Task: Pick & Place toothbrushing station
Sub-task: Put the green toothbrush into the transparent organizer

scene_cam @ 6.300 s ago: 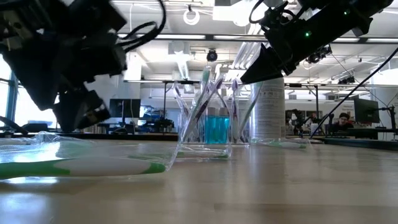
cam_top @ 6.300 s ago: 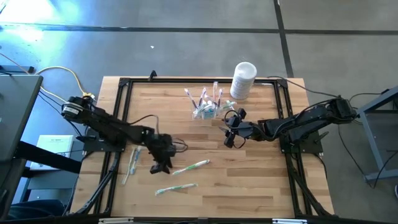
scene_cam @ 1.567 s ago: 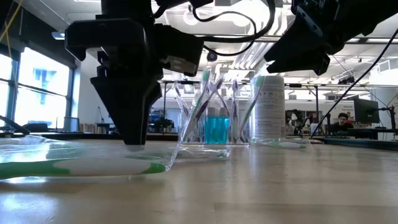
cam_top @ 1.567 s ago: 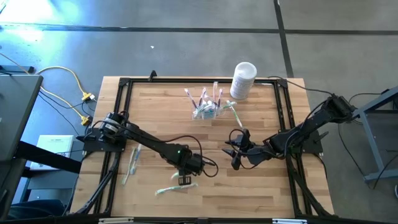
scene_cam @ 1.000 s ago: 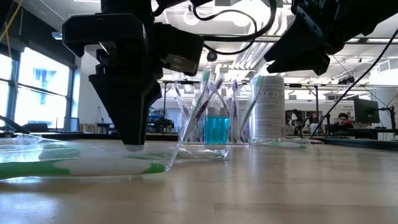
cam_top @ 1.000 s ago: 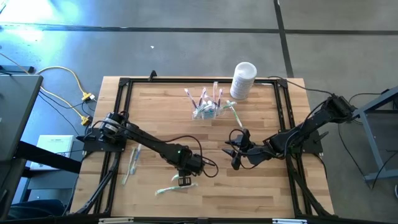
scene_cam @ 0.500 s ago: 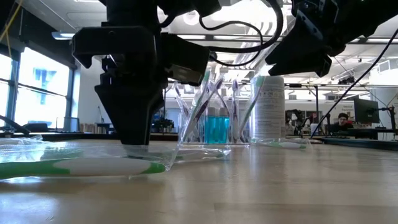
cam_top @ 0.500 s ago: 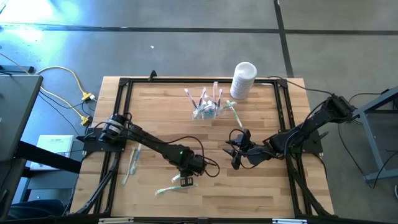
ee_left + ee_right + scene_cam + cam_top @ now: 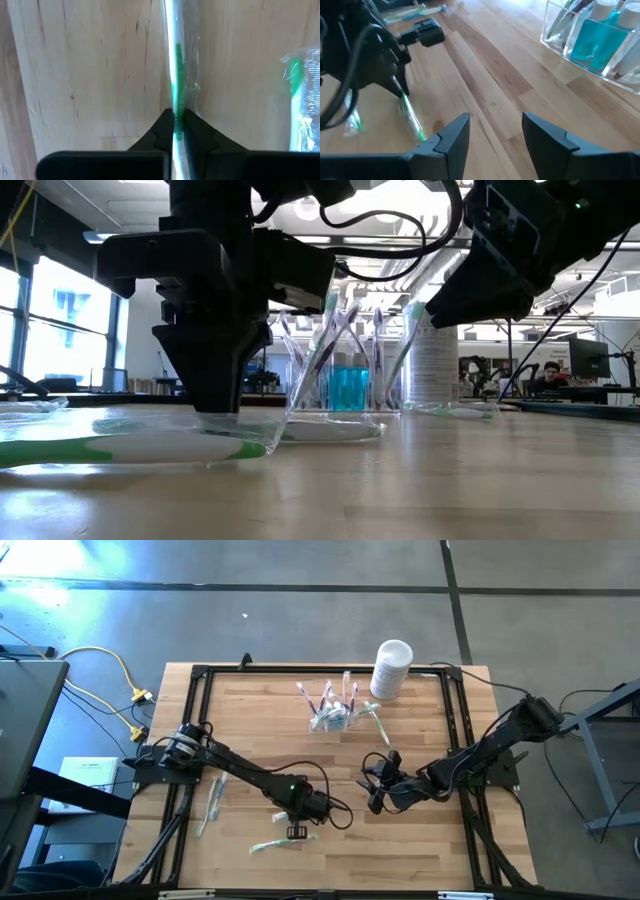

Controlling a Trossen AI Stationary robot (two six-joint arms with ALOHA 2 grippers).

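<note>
The toothbrushing station (image 9: 331, 712), a clear holder with brushes standing in it, sits toward the table's (image 9: 420, 840) far edge, with the white container (image 9: 391, 668) at its 2 o'clock. The left gripper (image 9: 297, 831) lies well apart at the station's 7 o'clock, pinched tight on a wrapped green-and-white toothbrush (image 9: 176, 75) lying on the wood. The right gripper (image 9: 374, 795) hovers at the station's 5 o'clock, fingers spread and holding nothing.

Clear toothbrushing station (image 9: 331, 716) stands upright at the table's far middle, holding toothbrushes.
</note>
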